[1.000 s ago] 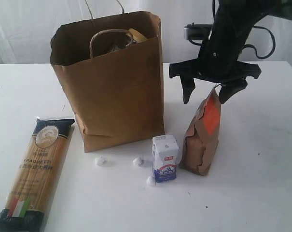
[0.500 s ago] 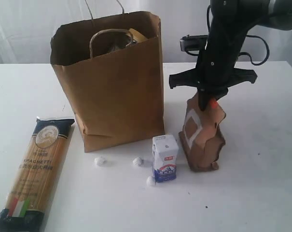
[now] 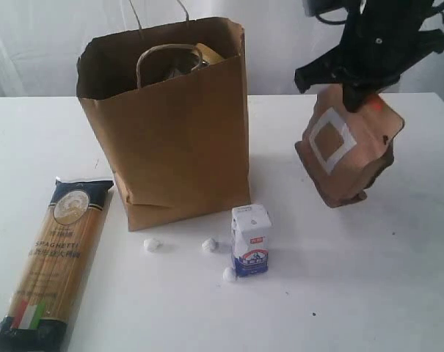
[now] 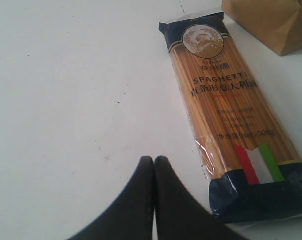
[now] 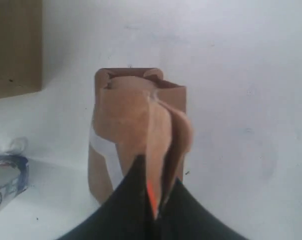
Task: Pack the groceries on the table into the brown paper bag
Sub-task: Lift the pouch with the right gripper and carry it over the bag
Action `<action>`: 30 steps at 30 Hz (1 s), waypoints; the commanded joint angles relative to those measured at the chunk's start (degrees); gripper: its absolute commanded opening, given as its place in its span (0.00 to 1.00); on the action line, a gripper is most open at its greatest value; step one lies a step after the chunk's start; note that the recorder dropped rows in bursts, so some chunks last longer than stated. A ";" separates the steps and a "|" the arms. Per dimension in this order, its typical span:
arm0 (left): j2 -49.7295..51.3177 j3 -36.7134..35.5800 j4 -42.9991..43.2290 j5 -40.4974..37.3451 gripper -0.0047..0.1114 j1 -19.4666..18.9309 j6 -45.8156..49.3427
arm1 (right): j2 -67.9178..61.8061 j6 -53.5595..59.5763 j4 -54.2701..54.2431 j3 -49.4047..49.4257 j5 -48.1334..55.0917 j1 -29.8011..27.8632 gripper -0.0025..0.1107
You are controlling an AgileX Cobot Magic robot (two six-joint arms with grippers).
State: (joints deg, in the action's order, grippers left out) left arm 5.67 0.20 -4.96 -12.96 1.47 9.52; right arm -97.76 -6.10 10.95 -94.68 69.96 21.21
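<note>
While your right tool (image 3: 354, 97) pinches the pouch (image 3: 348, 150) aloft upper right, spaghetti (image 3: 56, 257) and carton (image 3: 251, 242) lie unpacked; the bag (image 3: 177, 139) seemingly holds jars.

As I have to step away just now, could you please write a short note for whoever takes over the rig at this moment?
Left pincer: shut, empty, over the table beside the spaghetti packet.
Right pincer: shut on the top of the brown pouch, which hangs tilted, clear of the table, right of the paper bag.
Done: something sits inside the bag; which items cannot be told.
Left: pouch into the bag, then the small carton standing in front of it, and the spaghetti lying flat.
</note>
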 commanded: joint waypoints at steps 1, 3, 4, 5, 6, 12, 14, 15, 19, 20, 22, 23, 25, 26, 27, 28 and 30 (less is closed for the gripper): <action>-0.33 -0.20 -0.34 -0.01 0.04 -0.15 -0.52 | 5.99 1.11 1.05 -0.39 0.01 -0.10 0.02; -0.33 -0.20 -0.34 -0.01 0.04 -0.15 -0.52 | 8.06 1.11 1.14 -1.12 0.01 -0.10 0.02; -0.33 -0.20 -0.34 -0.01 0.04 -0.15 -0.52 | 9.15 1.11 1.28 -1.62 0.01 -0.10 0.02; -0.33 -0.20 -0.34 -0.01 0.04 -0.15 -0.52 | 10.24 1.11 1.28 -2.30 0.01 -0.10 0.02; -0.33 -0.20 -0.34 -0.01 0.04 -0.15 -0.52 | 11.06 1.11 1.28 -2.97 -1.08 -0.10 0.02; -0.33 -0.20 -0.34 -0.01 0.04 -0.15 -0.52 | 15.56 0.68 -6.27 -8.84 -14.57 -0.10 0.02; -0.33 -0.20 -0.34 -0.01 0.04 -0.15 -0.52 | 16.12 0.86 -12.65 -10.87 -20.19 -0.10 0.02; -0.33 -0.20 -0.34 -0.01 0.04 -0.15 -0.52 | 16.12 0.96 -15.39 -11.59 -22.89 -0.10 0.02; -0.33 -0.20 -0.34 -0.01 0.04 -0.15 -0.52 | 15.83 3.38 -28.94 -12.66 -33.97 -0.10 0.02; -0.33 -0.20 -0.34 -0.01 0.04 -0.15 -0.52 | 15.45 4.27 -31.86 -12.66 -35.43 -0.10 0.02; -0.33 -0.20 -0.34 -0.01 0.04 -0.15 -0.52 | 14.33 6.10 -37.22 -12.66 -37.46 -0.10 0.02; -0.33 -0.20 -0.34 -0.01 0.04 -0.15 -0.52 | 13.81 6.92 -39.38 -12.66 -37.78 -0.10 0.02; -0.33 -0.20 -0.34 -0.01 0.04 -0.15 -0.52 | 12.15 9.46 -43.56 -12.66 -37.96 0.64 0.02; -0.33 -0.20 -0.34 -0.01 0.04 -0.15 -0.52 | 11.48 10.82 -45.08 -12.66 -38.06 1.06 0.02; -0.33 -0.20 -0.34 -0.01 0.04 -0.15 -0.52 | 10.76 11.88 -46.88 -12.66 -38.06 1.50 0.02; -0.33 -0.20 -0.34 -0.01 0.04 -0.15 -0.52 | 9.67 13.42 -48.25 -12.66 -38.06 2.29 0.02; -0.33 -0.20 -0.34 -0.01 0.04 -0.15 -0.52 | 8.03 15.68 -49.63 -12.66 -38.06 3.74 0.02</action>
State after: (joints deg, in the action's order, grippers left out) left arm 5.67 0.20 -4.96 -12.96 1.47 9.52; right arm -87.98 5.70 -34.65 -106.81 34.87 23.17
